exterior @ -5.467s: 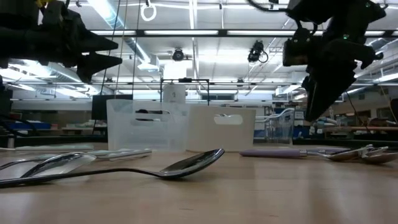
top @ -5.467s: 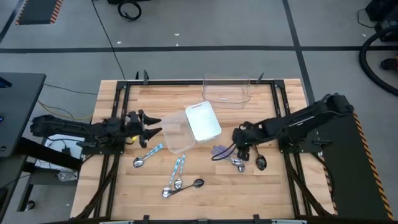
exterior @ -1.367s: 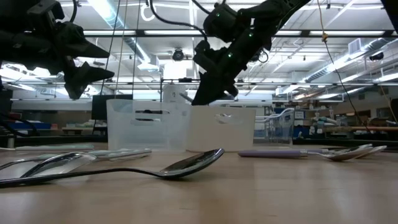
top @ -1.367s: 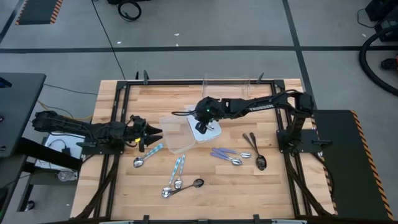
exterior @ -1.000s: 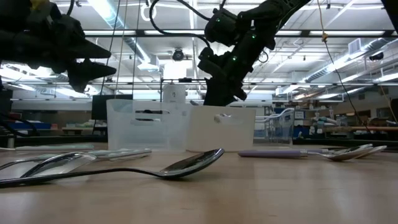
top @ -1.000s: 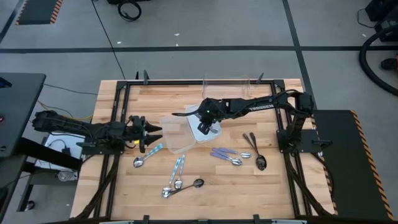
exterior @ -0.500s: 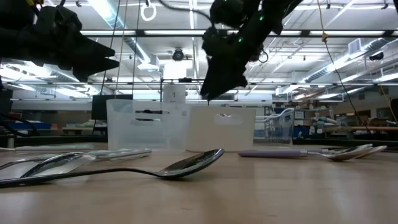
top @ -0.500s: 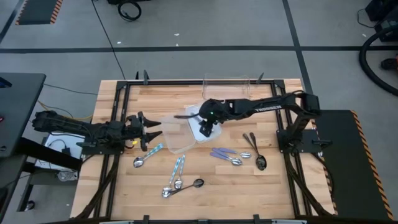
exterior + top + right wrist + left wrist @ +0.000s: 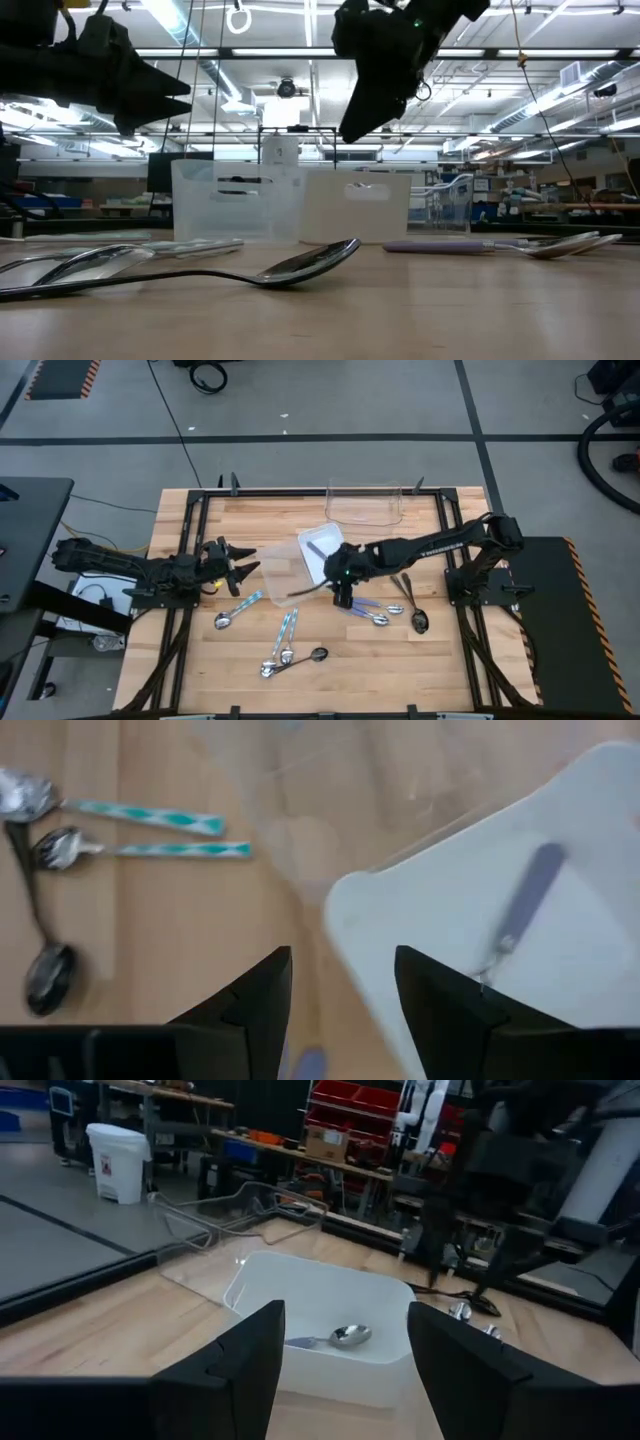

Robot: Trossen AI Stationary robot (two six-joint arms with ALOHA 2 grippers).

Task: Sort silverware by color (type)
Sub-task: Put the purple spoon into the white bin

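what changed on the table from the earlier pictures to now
The right gripper picked a purple-handled spoon from the pile on the right, carried it to the white bin and let it go there; it is now open and drawing back toward the remaining purple-handled spoons. The left gripper only shifted slightly beside the clear container. The blue-handled spoons and black spoons stayed put.

1. The right gripper (image 9: 343, 598) is pulling back from over the white tray (image 9: 345, 567) toward the near side, its fingers now spread and empty.
2. A purple-handled spoon (image 9: 320, 551) is now lying inside that tray.
3. The left gripper (image 9: 250, 566) is shifting only slightly by the clear box (image 9: 284, 583).
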